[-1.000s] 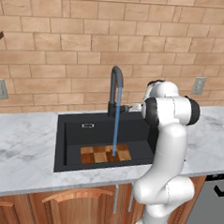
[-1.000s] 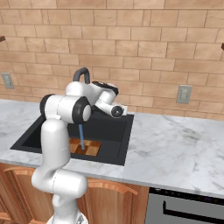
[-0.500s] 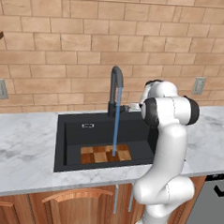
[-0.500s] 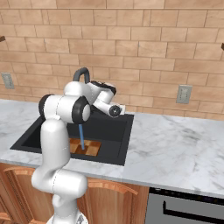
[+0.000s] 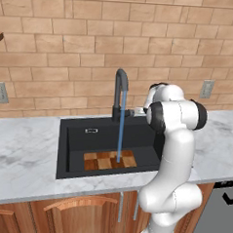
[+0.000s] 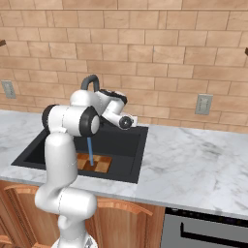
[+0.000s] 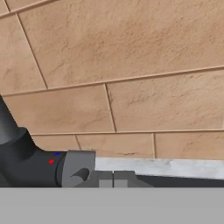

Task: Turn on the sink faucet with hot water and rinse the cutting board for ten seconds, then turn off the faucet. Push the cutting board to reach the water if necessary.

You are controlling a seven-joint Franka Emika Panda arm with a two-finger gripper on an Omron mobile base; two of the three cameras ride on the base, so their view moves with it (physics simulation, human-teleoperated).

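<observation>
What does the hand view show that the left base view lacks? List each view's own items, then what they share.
Hand view alone: small red and blue marks on the faucet's base, and the grey handle close up.

Left base view alone: the water falling onto the cutting board in the sink, and wooden cabinet doors.

Both: the faucet, the brick wall and the marble counter.

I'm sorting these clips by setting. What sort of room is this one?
Most likely a home kitchen, rendered. A black sink sits in a marble counter under a brick wall, water runs from the faucet onto a cutting board, and wooden cabinets stand below.
</observation>
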